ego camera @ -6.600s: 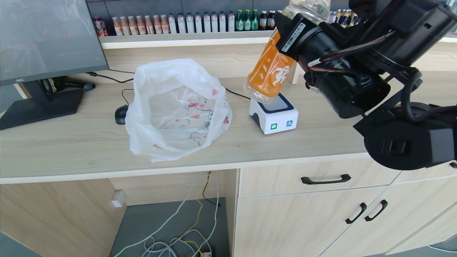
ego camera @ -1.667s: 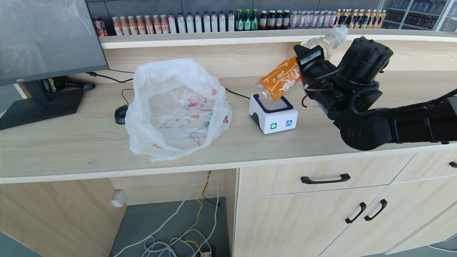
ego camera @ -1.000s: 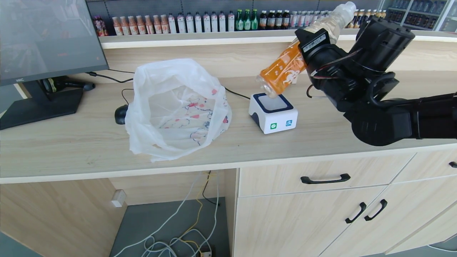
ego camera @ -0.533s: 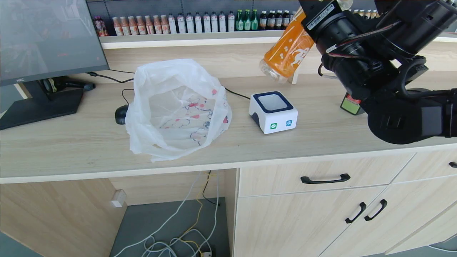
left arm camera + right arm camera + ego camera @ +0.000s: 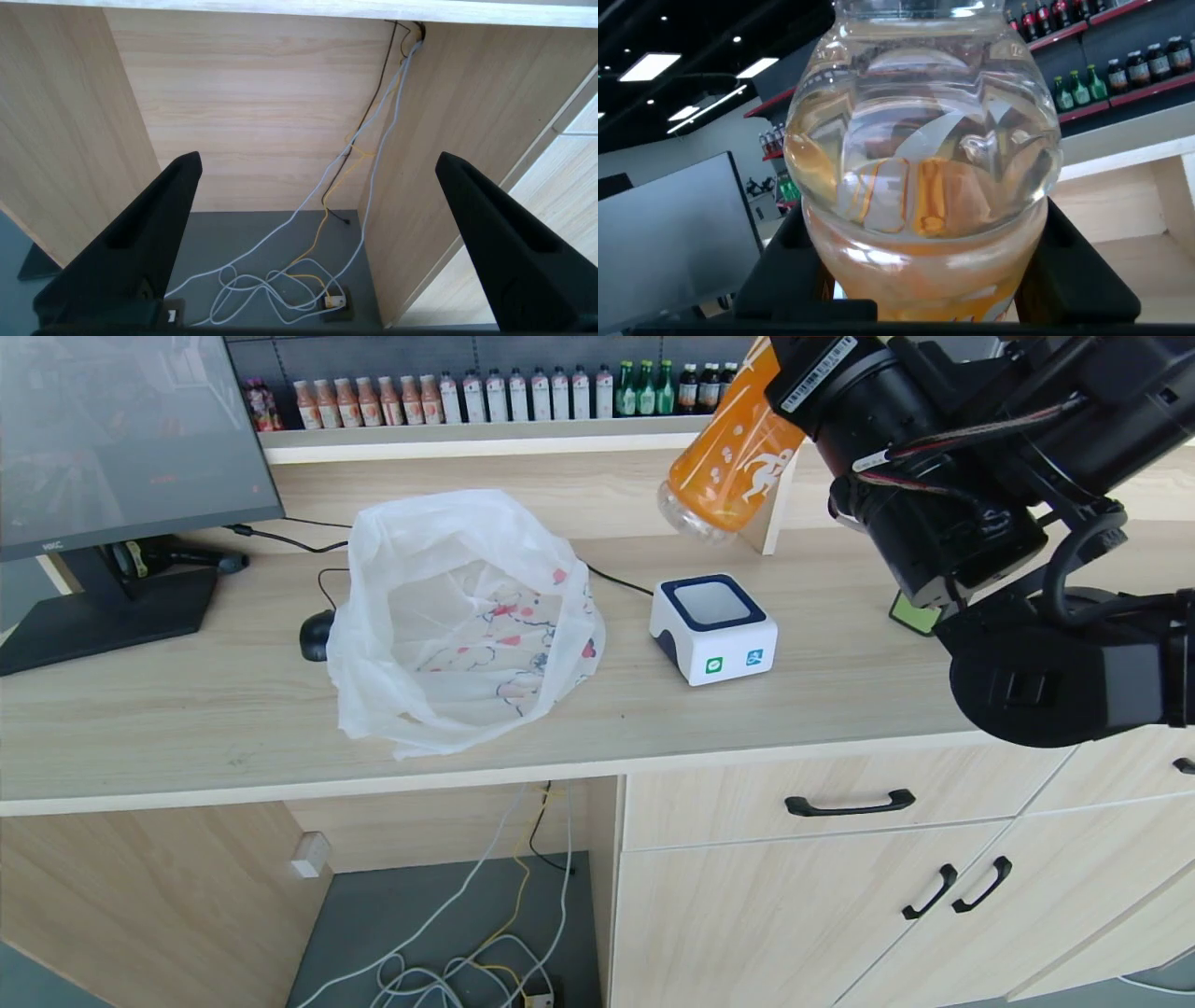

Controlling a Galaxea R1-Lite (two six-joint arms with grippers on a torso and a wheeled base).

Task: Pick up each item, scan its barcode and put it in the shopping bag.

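Head view: right gripper [image 5: 789, 387] clamps the bottle [image 5: 728, 467] above the counter [image 5: 187, 709]. Bag [image 5: 366, 691] gapes, seemingly empty. Left gripper [image 5: 318, 168] spread.

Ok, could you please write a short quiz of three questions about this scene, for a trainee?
1. True or false: the orange bottle lies inside the shopping bag.
2. What holds the bottle? A. a person's hand; B. the right gripper; C. nothing, it stands free.
3. Fill the gap: on the counter, the white scanner stands on the bag's ___ side (robot's own side).

Key: 1 false; 2 B; 3 right.
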